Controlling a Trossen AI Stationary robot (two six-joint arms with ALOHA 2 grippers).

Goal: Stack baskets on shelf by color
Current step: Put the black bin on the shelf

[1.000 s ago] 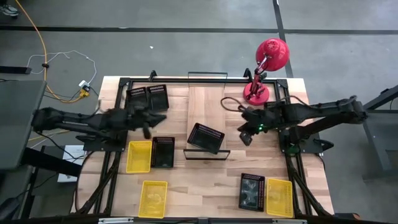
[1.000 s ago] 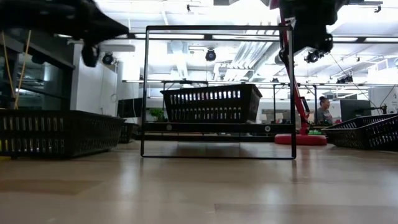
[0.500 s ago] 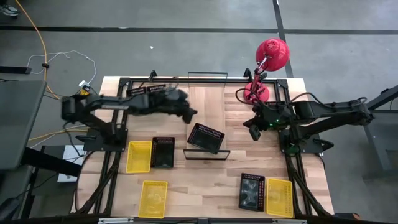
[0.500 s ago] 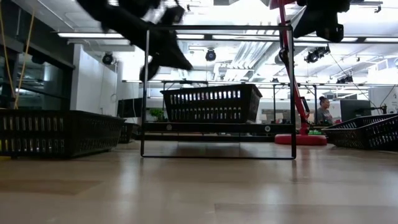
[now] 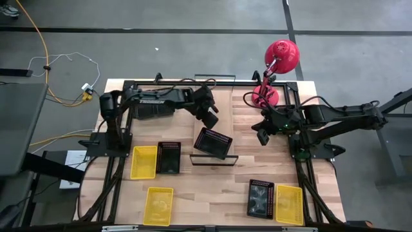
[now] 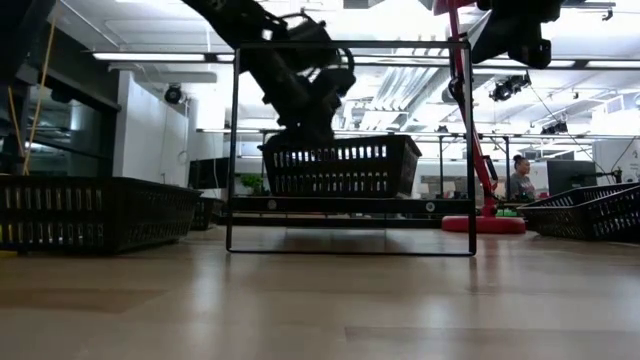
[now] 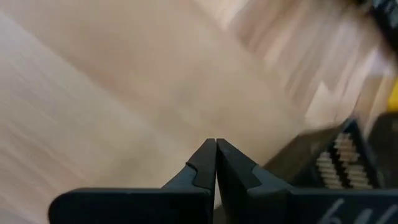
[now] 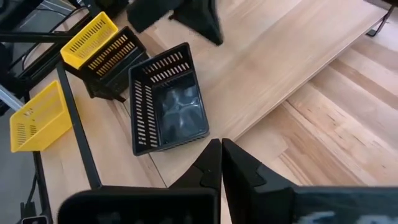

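A black basket (image 5: 213,142) sits tilted on the near part of the shelf (image 5: 222,106), a light-wood board with black wire rails at its ends. My left gripper (image 5: 211,122) is shut and slants down just beyond the basket's far rim, above the board. In the left wrist view its tips (image 7: 216,143) are over bare wood, with the basket (image 7: 339,162) beside them. My right gripper (image 5: 262,137) is shut and hangs in the air to the right of the shelf, holding nothing. The right wrist view looks down on the same basket (image 8: 168,109).
A yellow basket (image 5: 144,162) and a black one (image 5: 168,158) lie left of the shelf. Another yellow basket (image 5: 159,205) lies near the front. A black (image 5: 261,197) and yellow (image 5: 289,203) pair lies front right. Black baskets (image 5: 153,104) lie far left under my left arm. A red lamp (image 5: 273,74) stands far right.
My left gripper has swung quickly from the table's left side toward the right, out over the shelf, and tipped downward beside the black basket; it stays shut. My right gripper has drawn back a little toward the right edge. The basket has not moved.
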